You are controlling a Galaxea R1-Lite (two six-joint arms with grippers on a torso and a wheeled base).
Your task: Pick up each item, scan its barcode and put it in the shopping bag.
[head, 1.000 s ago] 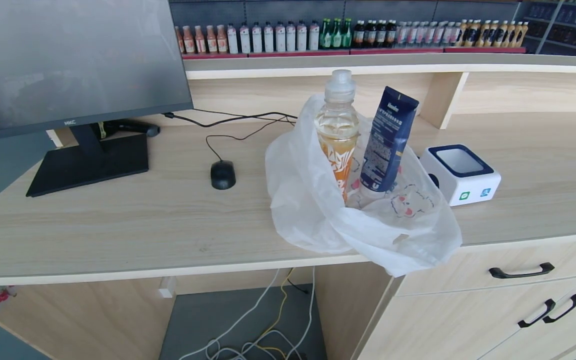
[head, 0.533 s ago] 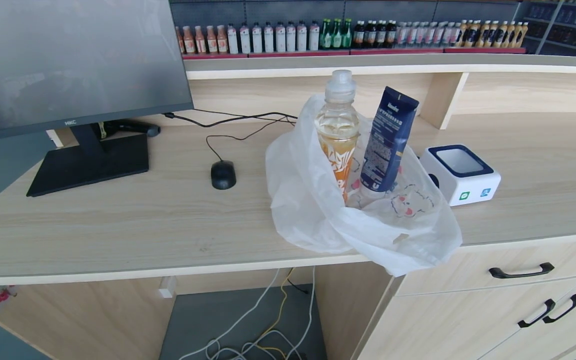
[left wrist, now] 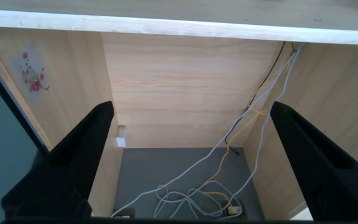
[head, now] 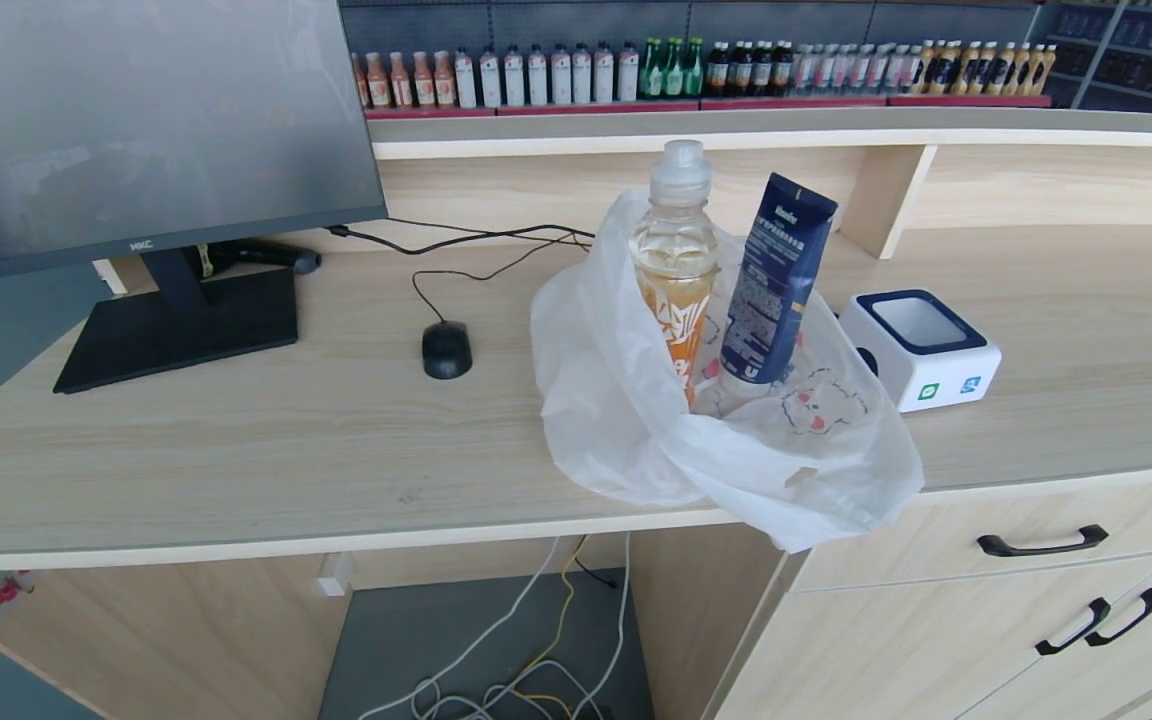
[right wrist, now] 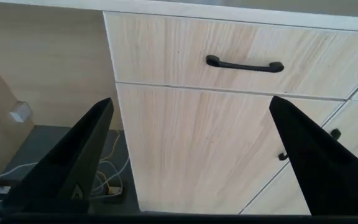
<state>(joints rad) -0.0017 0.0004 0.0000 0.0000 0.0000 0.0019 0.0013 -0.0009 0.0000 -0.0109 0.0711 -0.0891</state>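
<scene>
Flat black computer monitor [head: 136, 120] on a square black stand is standing at the left of the pale wood-grain laminate tabletop [head: 236, 440]. Small black oval mouse [head: 446, 349] is lying between the monitor and the bag, its thin black cable [head: 466, 240] trailing back toward the raised wooden ledge [head: 936, 140]. Translucent white plastic shopping bag [head: 636, 420], crinkled and printed with a small cartoon figure, is sitting open near the tabletop's front edge, its lower fold hanging over that edge. Clear plastic bottle of orange drink [head: 676, 260] is standing upright inside the bag. Dark blue squeeze tube [head: 774, 275] is standing cap-down beside it, leaning slightly; both are rising above the bag's rim. White box-shaped barcode scanner [head: 921, 350] with a dark-framed glass top is sitting just beside the bag, on its right. Left gripper [left wrist: 191, 109] is hanging below the tabletop with its black fingers spread wide and nothing between them, facing the open recess where loose white and yellow cables [left wrist: 191, 193] are lying on grey floor. Right gripper [right wrist: 190, 99] is likewise gaping wide and holding nothing, facing light wood drawer fronts with curved black handles [right wrist: 244, 64]. Long shop shelf of drink bottles [head: 696, 68] is running across the room behind the ledge.
</scene>
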